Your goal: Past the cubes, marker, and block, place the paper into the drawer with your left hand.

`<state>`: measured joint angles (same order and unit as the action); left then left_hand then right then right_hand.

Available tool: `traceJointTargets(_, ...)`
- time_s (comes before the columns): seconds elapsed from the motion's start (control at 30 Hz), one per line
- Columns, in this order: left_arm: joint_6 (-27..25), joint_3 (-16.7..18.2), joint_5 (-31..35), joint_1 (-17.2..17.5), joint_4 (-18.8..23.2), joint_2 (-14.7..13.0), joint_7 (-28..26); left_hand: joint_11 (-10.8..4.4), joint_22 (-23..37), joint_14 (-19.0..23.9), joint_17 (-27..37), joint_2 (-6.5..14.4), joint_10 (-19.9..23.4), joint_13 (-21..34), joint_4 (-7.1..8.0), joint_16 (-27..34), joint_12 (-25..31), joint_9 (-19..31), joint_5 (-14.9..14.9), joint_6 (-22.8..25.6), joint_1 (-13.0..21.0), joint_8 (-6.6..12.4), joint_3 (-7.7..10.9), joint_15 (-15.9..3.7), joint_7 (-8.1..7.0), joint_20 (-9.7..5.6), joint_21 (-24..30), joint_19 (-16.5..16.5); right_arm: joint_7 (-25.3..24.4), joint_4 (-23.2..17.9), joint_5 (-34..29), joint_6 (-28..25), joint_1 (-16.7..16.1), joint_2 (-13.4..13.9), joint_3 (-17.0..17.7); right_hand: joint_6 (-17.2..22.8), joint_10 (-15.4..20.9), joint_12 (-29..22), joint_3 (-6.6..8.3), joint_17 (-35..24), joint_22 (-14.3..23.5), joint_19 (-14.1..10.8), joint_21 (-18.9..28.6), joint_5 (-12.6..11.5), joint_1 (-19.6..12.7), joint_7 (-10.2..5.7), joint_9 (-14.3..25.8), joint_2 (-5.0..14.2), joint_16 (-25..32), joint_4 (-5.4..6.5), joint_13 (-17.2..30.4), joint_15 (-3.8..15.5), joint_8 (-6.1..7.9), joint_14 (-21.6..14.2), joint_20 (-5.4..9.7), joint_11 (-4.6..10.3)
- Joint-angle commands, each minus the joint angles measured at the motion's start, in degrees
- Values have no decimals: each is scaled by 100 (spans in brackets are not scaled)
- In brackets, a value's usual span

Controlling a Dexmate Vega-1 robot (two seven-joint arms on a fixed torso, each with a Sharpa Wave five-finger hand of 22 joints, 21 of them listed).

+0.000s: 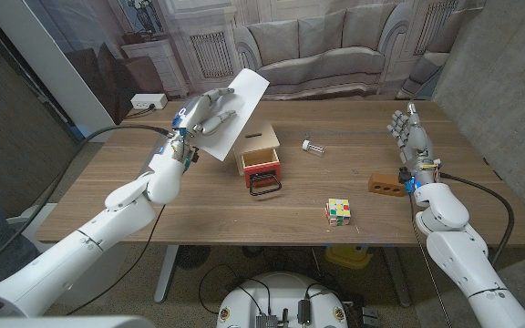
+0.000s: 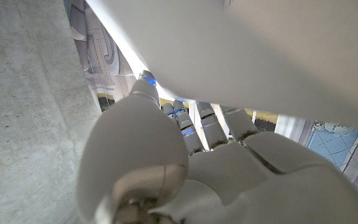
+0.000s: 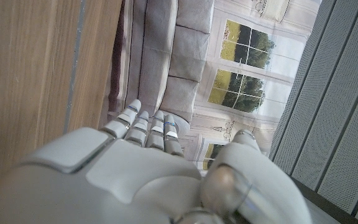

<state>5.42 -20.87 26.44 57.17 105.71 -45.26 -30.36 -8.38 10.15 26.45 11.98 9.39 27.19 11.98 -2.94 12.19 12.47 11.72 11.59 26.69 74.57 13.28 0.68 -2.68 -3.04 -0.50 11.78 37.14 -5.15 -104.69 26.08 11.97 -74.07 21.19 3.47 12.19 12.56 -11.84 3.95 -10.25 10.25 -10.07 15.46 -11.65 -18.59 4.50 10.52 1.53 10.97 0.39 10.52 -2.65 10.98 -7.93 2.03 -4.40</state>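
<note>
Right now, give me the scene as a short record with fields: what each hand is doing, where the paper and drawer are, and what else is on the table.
left hand: raised over the table, holding the paper
paper: white sheet, tilted, in the air left of and behind the drawer
drawer: small wooden box with a red drawer pulled open toward the robot, near table centre
right hand: holds nothing, fingers apart, at the table's right side
other items: puzzle cube near the front edge; brown block with holes; marker right of the drawer
table: wooden
</note>
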Motion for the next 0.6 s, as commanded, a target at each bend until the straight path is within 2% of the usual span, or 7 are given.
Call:
traceJointTargets(0.03,47,-264,10,-318,-109,42,229,29,5,40,-4,-16,47,21,-16,-28,-17,19,-11,30,75,-22,48,-477,37,-45,3,28,-54,-50,26,178,-187,-57,94,12,15,-34,-21,-27,27,-59,-10,14,-9,0,22,24,-20,0,18,13,9,-42,5,-6)
traceJointTargets(0.6,103,-681,75,-718,-397,233,562,30,4,22,-13,-25,39,19,-21,-47,-34,16,-14,30,95,-38,78,-469,22,-27,-10,-14,-95,-30,97,365,-369,-119,201,16,18,-35,-30,-27,28,-64,-31,16,-5,8,22,25,-21,-3,18,19,11,-38,-1,0)
